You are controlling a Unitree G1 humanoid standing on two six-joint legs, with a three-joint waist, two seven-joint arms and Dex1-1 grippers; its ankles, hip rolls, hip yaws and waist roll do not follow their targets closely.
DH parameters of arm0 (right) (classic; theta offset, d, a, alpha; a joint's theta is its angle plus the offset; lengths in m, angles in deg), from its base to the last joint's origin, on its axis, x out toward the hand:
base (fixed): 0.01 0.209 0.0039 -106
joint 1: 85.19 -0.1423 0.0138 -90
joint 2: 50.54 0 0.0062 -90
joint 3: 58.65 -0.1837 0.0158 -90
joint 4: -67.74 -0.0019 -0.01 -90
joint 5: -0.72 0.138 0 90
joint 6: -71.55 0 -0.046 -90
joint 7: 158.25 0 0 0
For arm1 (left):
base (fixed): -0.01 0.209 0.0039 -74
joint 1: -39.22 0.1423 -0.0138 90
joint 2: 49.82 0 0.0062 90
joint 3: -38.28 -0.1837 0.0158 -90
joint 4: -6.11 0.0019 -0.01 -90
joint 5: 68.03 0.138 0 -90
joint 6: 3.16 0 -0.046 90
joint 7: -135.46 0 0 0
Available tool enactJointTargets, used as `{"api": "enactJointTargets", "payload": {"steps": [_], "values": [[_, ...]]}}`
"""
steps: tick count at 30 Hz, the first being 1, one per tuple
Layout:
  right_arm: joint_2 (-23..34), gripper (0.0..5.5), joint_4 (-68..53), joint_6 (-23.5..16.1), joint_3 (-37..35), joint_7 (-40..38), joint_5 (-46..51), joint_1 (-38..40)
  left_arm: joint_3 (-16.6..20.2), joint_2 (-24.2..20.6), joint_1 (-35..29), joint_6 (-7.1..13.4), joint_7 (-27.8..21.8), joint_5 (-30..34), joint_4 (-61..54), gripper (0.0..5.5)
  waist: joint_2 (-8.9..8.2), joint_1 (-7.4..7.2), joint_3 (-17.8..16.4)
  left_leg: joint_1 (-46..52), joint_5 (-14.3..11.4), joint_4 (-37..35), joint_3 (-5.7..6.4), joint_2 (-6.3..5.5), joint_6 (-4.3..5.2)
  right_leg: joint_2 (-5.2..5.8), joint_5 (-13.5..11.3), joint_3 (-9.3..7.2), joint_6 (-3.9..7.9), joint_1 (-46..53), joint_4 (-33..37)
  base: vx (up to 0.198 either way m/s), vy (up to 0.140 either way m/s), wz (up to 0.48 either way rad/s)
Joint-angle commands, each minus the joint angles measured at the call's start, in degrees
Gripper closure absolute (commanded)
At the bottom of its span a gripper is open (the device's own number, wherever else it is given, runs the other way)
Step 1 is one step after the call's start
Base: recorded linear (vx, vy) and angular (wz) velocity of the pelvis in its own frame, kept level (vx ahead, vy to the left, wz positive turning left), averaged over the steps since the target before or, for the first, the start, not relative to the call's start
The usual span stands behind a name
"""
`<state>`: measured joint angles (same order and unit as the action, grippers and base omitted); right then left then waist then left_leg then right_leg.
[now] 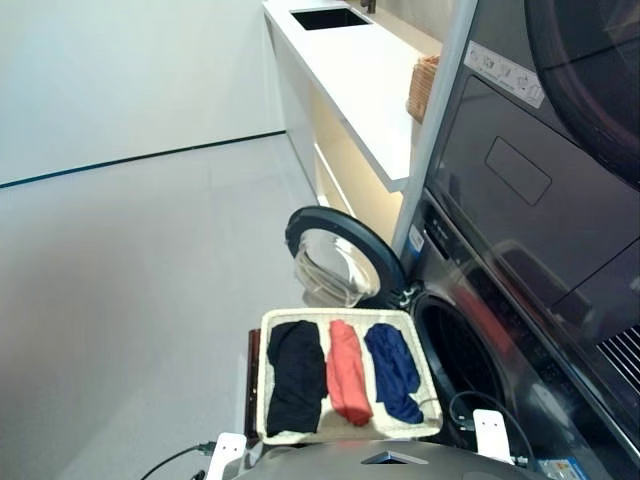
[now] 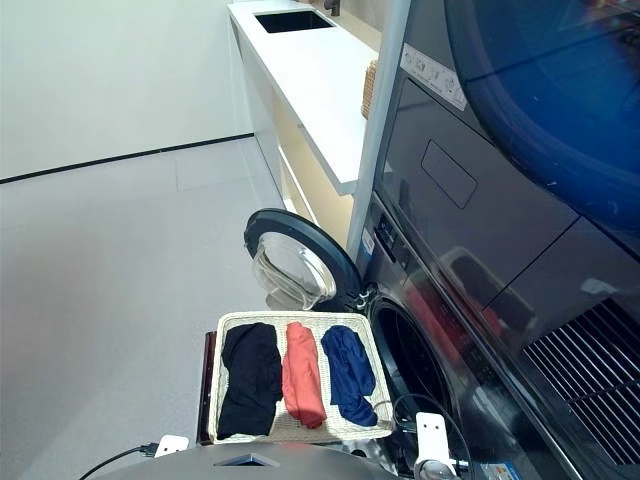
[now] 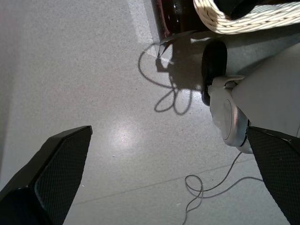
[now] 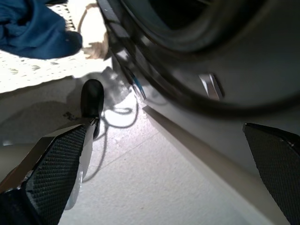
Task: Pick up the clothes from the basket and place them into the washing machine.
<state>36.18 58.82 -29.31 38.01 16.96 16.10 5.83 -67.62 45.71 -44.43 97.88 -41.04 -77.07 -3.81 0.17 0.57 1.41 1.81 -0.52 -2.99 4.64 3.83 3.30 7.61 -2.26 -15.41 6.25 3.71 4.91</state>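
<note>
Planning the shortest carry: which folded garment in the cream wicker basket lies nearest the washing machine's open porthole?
The navy blue folded garment, at the basket's porthole-side edge; the red-orange one lies mid-basket, the black one farthest.

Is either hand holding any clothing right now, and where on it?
Nothing is held. The left hand and right hand are both open and empty; all three clothes lie in the basket.

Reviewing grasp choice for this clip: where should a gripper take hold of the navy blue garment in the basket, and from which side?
Probably from above, pinching the bunched middle of the navy garment. It lies flat in the low-rimmed basket, nearest the washing machine, with the red-orange garment close beside it.
</note>
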Motion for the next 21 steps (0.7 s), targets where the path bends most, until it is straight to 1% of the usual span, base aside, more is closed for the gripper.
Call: {"api": "enactJointTargets", "payload": {"steps": [1, 2, 11, 14, 16, 21], "values": [[-1.28, 0.00, 2.07, -2.26, 0.00, -0.70, 2.11, -3.78, 0.43, 1.60, -8.10, 4.59, 0.09, -0.07, -0.55, 0.00, -2.90, -1.14, 0.27, -2.22, 2.74, -2.01, -1.63, -1.10, -0.74, 2.31, -1.94, 2.00, 2.46, -0.70, 0.00, 0.000, 0.000, 0.000], [-1.24, 0.00, 2.08, -2.19, 0.11, -0.74, 1.65, -3.66, 0.06, 1.64, -8.11, 4.47, 0.08, 0.76, -0.23, 0.00, -2.87, -1.32, 0.32, -2.06, 2.64, -2.01, -1.77, -1.08, -0.77, 2.30, -1.94, 2.20, 2.47, -0.66, 0.01, 0.000, 0.000, 0.000], [-0.85, 0.00, 0.48, -2.71, 0.15, -1.12, 1.98, -3.69, 0.55, 1.42, -8.03, 4.66, 0.47, 0.40, -0.42, 0.00, -2.87, -1.65, 0.21, -1.78, 2.51, -2.01, -2.11, -0.85, -0.73, 2.24, -1.92, 2.74, 2.43, -0.83, 0.04, 0.000, 0.000, 0.000], [-0.71, 0.00, -2.61, -3.55, 0.51, -1.35, 2.79, -3.46, 0.37, 1.17, -7.72, 5.21, 0.75, -0.03, -1.72, 0.00, -2.92, -1.72, -0.08, -1.92, 2.59, -2.01, -2.15, -0.87, -0.74, 2.24, -1.97, 2.96, 2.46, -1.08, 0.00, 0.000, 0.000, 0.000], [-0.77, 0.00, -5.34, -3.98, 1.33, -1.57, 2.62, -3.29, -0.49, 0.92, -7.39, 5.49, 1.02, 0.70, -3.05, 0.00, -2.99, -1.82, -0.25, -2.06, 2.61, -2.01, -2.18, -0.89, -0.81, 2.17, -2.01, 3.13, 2.48, -1.30, -0.04, 0.000, 0.000, 0.000], [-0.81, 0.00, -10.44, -4.39, 3.68, -2.09, 1.46, -3.23, -1.64, 0.23, -6.71, 6.37, 1.55, 0.73, -6.75, 0.00, -3.08, -1.99, -0.76, -2.14, 2.71, -2.01, -2.63, -0.87, -0.91, 2.15, -2.14, 3.67, 2.51, -1.75, -0.20, 0.000, 0.000, 0.000]]}}
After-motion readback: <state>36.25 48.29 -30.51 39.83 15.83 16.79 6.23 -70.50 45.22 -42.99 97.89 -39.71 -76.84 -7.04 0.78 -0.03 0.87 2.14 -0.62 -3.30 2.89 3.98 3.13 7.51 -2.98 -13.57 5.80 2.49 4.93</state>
